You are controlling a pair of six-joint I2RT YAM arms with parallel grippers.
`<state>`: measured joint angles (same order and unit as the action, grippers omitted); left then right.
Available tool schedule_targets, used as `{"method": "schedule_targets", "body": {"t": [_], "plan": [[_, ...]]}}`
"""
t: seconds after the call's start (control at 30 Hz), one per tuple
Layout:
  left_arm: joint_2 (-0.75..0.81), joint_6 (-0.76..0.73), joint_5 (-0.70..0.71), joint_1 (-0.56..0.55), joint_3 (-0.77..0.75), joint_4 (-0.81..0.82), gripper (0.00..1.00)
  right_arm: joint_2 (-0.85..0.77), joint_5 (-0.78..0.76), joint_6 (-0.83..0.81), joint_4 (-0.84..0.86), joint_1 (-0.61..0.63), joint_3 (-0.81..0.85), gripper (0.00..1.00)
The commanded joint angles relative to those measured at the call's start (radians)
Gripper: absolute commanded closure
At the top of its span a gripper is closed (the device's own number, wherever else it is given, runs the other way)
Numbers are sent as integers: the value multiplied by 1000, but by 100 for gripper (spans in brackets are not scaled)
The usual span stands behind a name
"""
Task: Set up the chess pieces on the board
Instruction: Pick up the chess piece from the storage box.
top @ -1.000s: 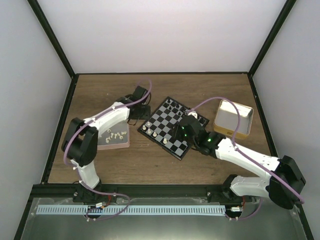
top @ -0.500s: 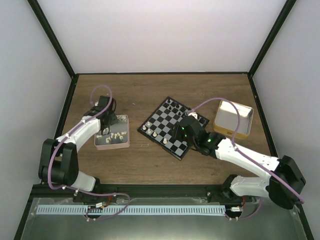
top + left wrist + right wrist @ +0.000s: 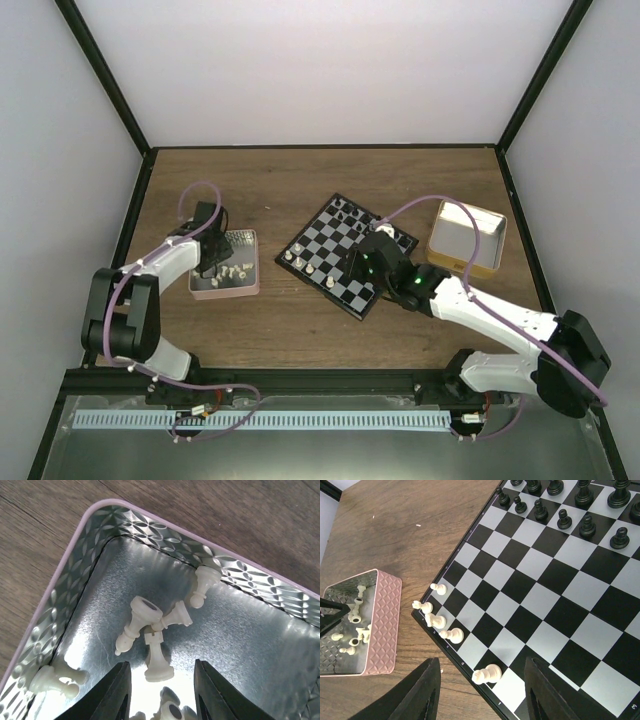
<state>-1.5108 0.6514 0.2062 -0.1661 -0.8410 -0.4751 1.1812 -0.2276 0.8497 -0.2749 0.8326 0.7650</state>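
Observation:
The board (image 3: 335, 255) lies mid-table, with black chess pieces (image 3: 563, 518) along its far side and several white ones (image 3: 452, 635) at its left corner. More white chess pieces (image 3: 137, 622) lie tipped over in the pink tray (image 3: 75, 555). My left gripper (image 3: 161, 672) is down inside that tray. It is open, and a fallen white piece (image 3: 157, 657) lies just ahead between its fingers. My right gripper (image 3: 481, 667) hovers open over the middle of the board and holds nothing.
The pink tray (image 3: 255, 262) stands left of the board. A tan box (image 3: 467, 238) with a silvery inside sits to the board's right. Bare wooden table (image 3: 300, 175) stretches behind the board, bounded by black frame posts and pale walls.
My left arm swung from the board's left edge back to the pink tray and lowered into it, its fingers drawing a little closer. The right arm stayed put.

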Motion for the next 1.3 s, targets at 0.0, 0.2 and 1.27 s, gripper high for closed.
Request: {"method": "schedule_targets", "body": {"t": [0.0,0.2,1.27], "plan": [[-41,-8,-9,15,-3,38,64,6,-8,-2,19,-6,10,53],[-74,-10,-41,22,4,56,70,10,-9,-3,21,-6,13,53],[161,-195,-379,-104,-83,22,88,-30,196,-157,56,-81,114,50]]}}
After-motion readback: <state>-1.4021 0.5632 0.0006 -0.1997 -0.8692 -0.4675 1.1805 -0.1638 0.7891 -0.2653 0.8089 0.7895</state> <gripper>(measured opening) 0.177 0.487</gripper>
